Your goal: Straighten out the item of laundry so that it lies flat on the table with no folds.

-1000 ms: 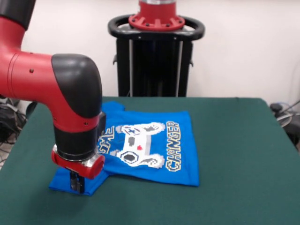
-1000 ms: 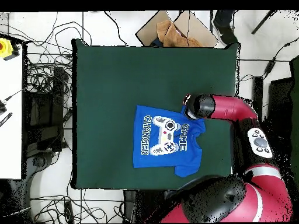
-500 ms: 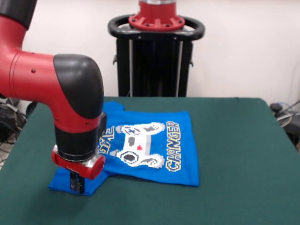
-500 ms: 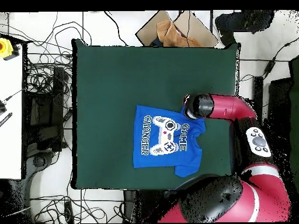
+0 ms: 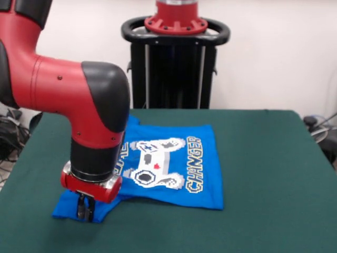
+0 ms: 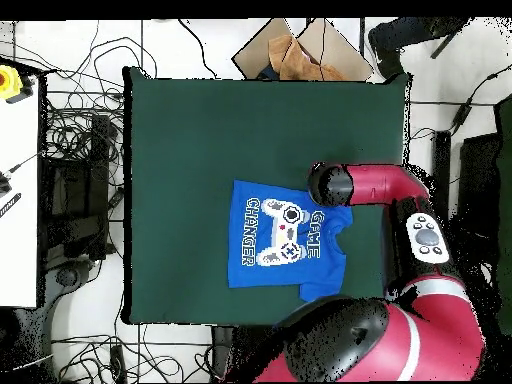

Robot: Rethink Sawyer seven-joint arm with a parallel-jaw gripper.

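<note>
The bright blue T-shirt (image 5: 174,168) with the white controller print lies spread on the green table (image 5: 263,174), print up. Its near-left sleeve (image 5: 66,210) lies nearly flat. My gripper (image 5: 84,210) points straight down onto that sleeve, with its fingers close together and pinching the cloth. In the overhead view the shirt (image 6: 285,240) lies a little below and right of the table's (image 6: 200,130) middle. There the arm's wrist (image 6: 330,185) covers the gripper and the sleeve.
The robot's black pedestal (image 5: 175,63) stands behind the table's far edge. Off the table, the overhead view shows a cardboard box (image 6: 300,50) beyond the top edge, cables (image 6: 80,200) on the floor at the left and a white bench (image 6: 15,200).
The arm has shifted a little to the right and toward the camera in the front view. The sleeve's tip has been drawn slightly outward to the left.
</note>
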